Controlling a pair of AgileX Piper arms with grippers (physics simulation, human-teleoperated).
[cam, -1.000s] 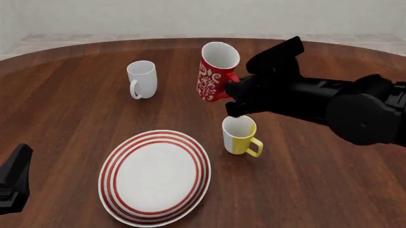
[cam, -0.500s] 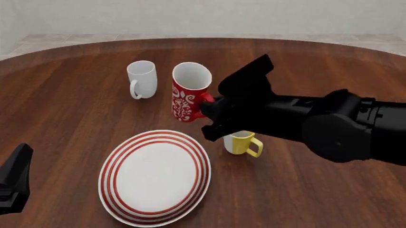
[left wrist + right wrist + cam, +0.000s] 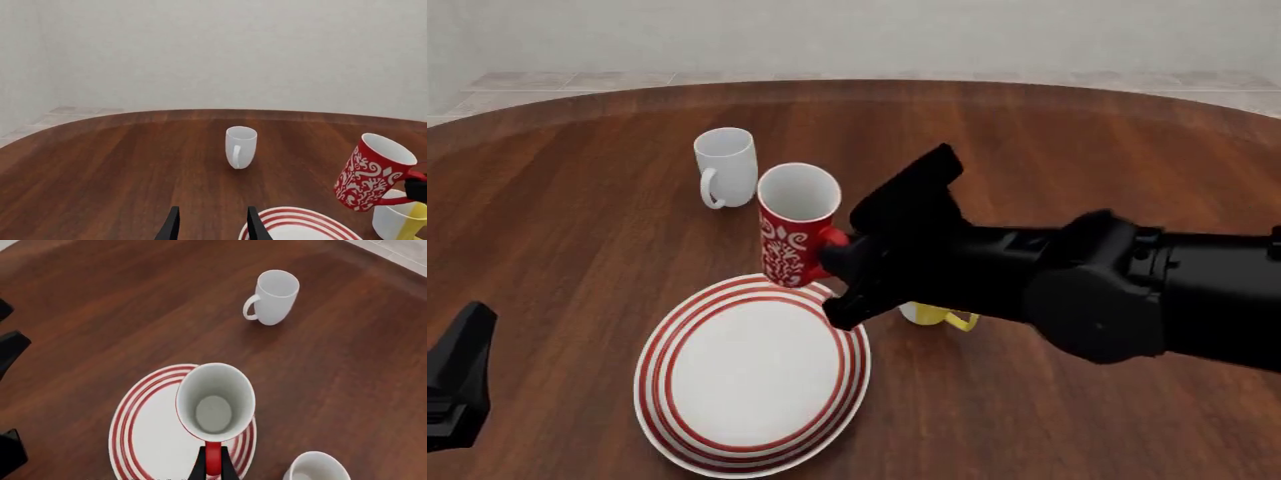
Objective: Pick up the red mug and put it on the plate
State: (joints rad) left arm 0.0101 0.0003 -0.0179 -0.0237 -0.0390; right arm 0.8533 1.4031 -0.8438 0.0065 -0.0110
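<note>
The red mug (image 3: 790, 230) with white swirl pattern hangs tilted in the air over the far edge of the plate (image 3: 694, 415). My right gripper (image 3: 835, 262) is shut on the mug's red handle. In the right wrist view the mug's white inside (image 3: 215, 402) shows from above, over the red-ringed plate (image 3: 143, 427), with the right gripper (image 3: 212, 467) clamped on the handle. The left wrist view shows the mug (image 3: 372, 172) and a part of the plate (image 3: 293, 227). My left gripper (image 3: 211, 227) is open and empty at the near left; in the front view it (image 3: 457, 385) is low left.
A plain white mug (image 3: 726, 167) stands behind the red mug on the brown wooden table (image 3: 561, 220). A yellow-and-white mug (image 3: 937, 315) stands right of the plate, mostly hidden by my right arm (image 3: 1068, 290). It also shows in the right wrist view (image 3: 315, 467).
My right gripper has carried the red mug left and toward the near side, from behind the yellow mug to above the plate's far rim. The left arm has not moved.
</note>
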